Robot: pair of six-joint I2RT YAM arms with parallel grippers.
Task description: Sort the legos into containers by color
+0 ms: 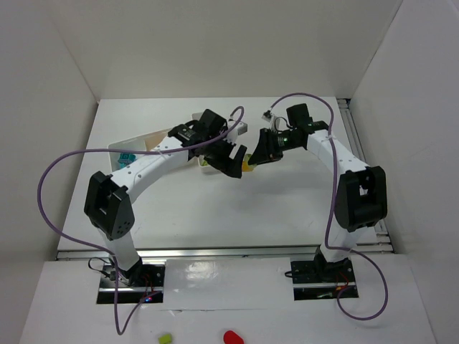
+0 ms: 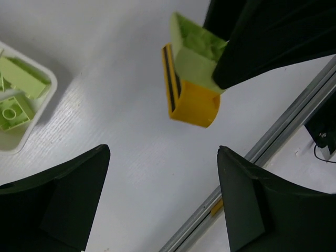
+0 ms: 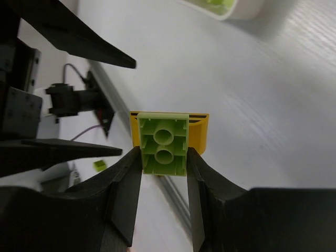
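Starting at the near edge of the top view, a lime green piece and a red piece lie in front of the arm bases, off the table. They are too small to say for sure that they are bricks.

Further in, the two arms meet over the middle of the table. The right gripper is clamped on a lime green brick, one finger on each side, with its hollow underside facing the wrist camera. A yellow-orange brick is stuck to the far side of it, so this clump is not yet split. The left gripper hovers just beside the pair, fingers wide apart and holding nothing.

Beyond the left gripper sits a white tray that already holds several green bricks. Farther left in the top view, cyan bricks rest in a second tray.

Sorting looks well under way: green and cyan each have a place. What is left, by my reading, is pulling this pair apart and binning each half.
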